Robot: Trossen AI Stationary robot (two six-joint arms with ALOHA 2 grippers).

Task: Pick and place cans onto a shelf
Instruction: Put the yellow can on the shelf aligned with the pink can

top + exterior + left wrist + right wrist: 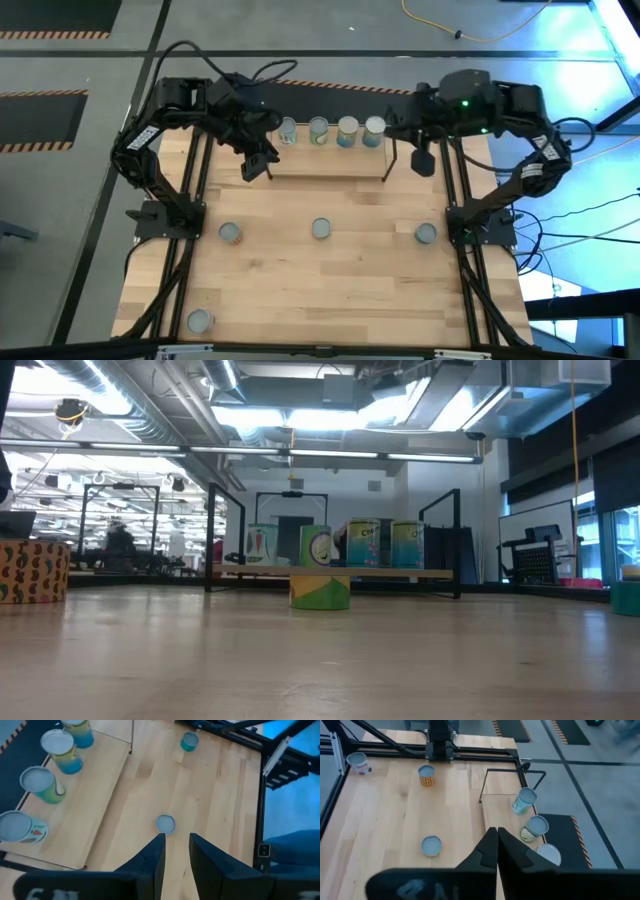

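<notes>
Wooden tabletop (330,280) fills the overhead view, with 8 small cans in sight. 4 cans stand upright in a row on the shelf (330,165), a low light board with a thin black wire frame at the far edge of the table: from left to right, the first shelved can (288,131), second shelved can (319,130), third shelved can (347,130) and fourth shelved can (374,128), close beside one another. 4 more wait on the bare table: the left can (230,233), the middle can (321,229) and the right can (425,234) in a loose line across the centre, well apart, plus the near-left can (200,321) by the near edge. The left gripper (258,166) hangs over the shelf's left end, jaws parted and empty. The right gripper (424,160) hangs just off the shelf's right end, jaws pressed together, holding nothing. These tins look rigid and probably light, with smooth curved sides that may slip; the likeliest hold is across the side wall around mid-height, approached from above, squeezing evenly so the can stays upright.
</notes>
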